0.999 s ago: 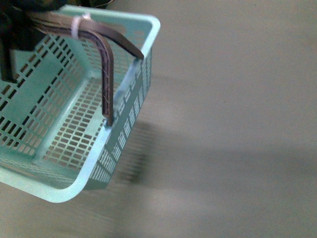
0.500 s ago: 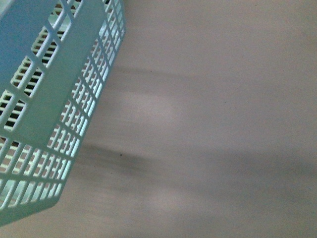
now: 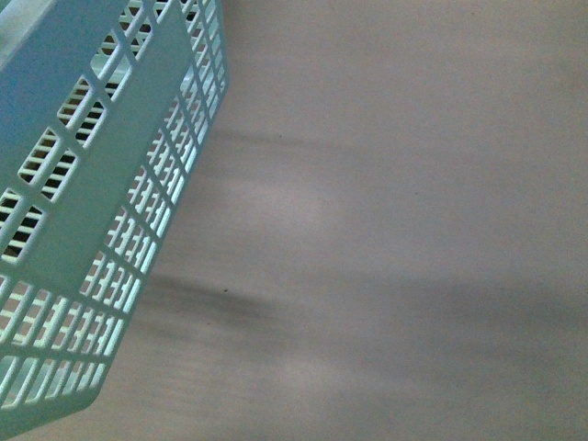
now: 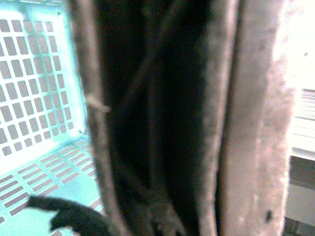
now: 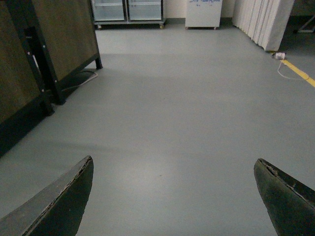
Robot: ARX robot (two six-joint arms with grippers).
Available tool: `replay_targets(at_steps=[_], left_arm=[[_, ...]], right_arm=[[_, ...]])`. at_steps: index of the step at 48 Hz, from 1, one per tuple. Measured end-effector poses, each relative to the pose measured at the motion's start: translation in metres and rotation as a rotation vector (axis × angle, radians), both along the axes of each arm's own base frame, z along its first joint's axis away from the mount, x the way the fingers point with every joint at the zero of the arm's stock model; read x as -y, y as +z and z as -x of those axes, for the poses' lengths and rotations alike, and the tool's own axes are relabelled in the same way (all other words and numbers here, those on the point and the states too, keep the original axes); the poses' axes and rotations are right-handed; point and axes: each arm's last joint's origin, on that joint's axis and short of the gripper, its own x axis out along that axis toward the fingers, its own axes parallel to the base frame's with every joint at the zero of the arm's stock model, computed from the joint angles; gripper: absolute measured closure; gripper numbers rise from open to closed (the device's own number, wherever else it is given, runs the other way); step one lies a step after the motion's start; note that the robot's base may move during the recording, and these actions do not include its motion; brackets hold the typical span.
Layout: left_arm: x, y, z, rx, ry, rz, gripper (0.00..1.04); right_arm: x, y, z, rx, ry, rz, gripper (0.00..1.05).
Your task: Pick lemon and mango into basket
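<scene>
Left side of the front view: basket [image 3: 83,230] tilted, clear of the ground, no fruit in sight.
Left wrist view is filled by the brown handles [image 4: 246,123] right against the lens, with the slotted basket bottom behind them. The left tool itself isn't visible, so I can't tell if it's pinching them. Right tool [image 5: 172,196] is spread wide and empty over bare grey floor [image 5: 187,98]. Lemon and mango show in no view. Risks, my read: a loose handle hold lets the basket swing or slip, and at this tilt dropped fruit could roll out.
</scene>
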Motion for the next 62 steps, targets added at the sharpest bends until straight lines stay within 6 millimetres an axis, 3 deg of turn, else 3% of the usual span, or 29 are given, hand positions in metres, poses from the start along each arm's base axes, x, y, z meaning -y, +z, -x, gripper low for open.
replay_targets(at_steps=[62], left_arm=[[-0.0002,0.0001,0.0001,0.000,0.000,0.000,0.91]], right_arm=[[0.0000,0.0000,0.0000,0.000,0.000,0.000,0.09]])
